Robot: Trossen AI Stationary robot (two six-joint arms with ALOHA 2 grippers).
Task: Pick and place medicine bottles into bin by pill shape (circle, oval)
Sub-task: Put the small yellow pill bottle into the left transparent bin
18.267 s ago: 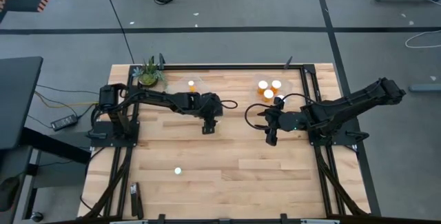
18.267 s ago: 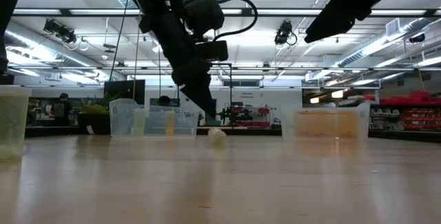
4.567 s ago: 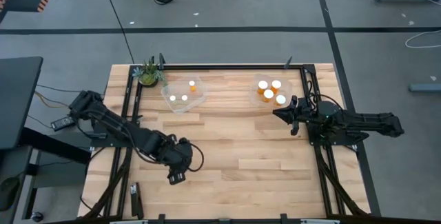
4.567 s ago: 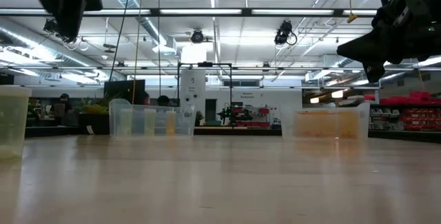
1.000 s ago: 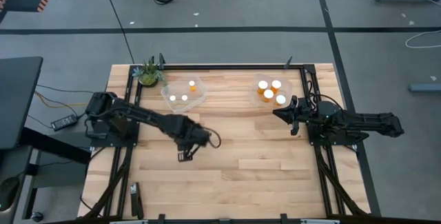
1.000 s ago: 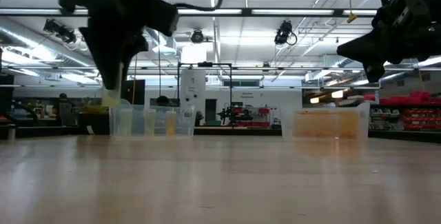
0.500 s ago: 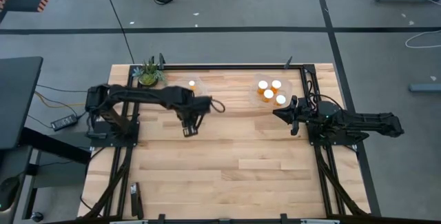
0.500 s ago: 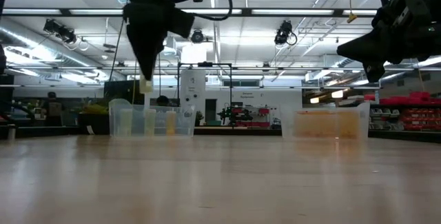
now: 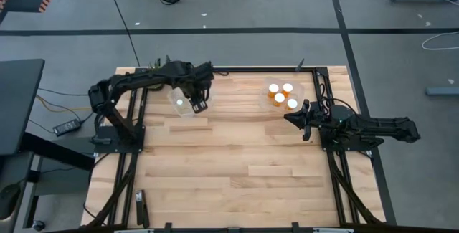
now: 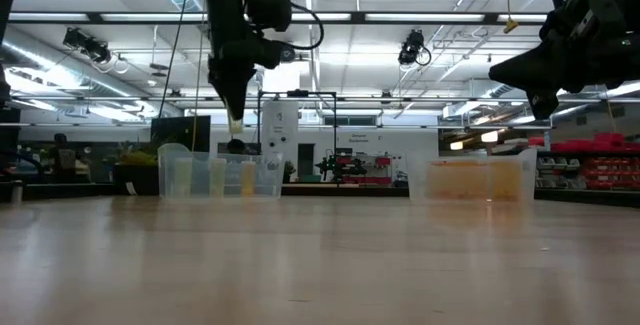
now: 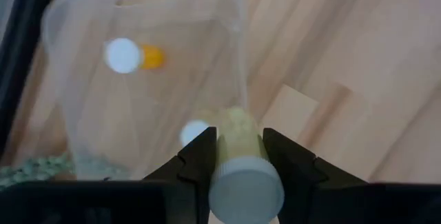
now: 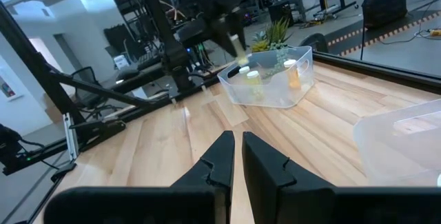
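Claw work is on the left side: the left claw (image 9: 200,105) hangs above the near edge of the left clear tub (image 9: 188,109) at the far left of the wooden worktop (image 9: 237,168), its fingers pinching a small pale yellow medicine bottle (image 11: 240,156) with a white cap. In the left wrist view the bottle sits between the two dark fingers (image 11: 196,156), cap toward the camera, with the tub below it. Three more bottles lie inside that tub, one showing its white cap and orange body (image 11: 131,56), another only a white cap (image 11: 194,133) just beside the held bottle. In the low view the left claw (image 10: 235,120) is just above the tub's rim.

Across the worktop, the right clear tub (image 9: 270,104) holds several white-capped bottles (image 9: 282,95) grouped together. The right claw (image 9: 298,118) waits just beside that tub, raised off the worktop, fingers pressed together and empty. A small green plant (image 9: 152,67) stands at the far left corner.
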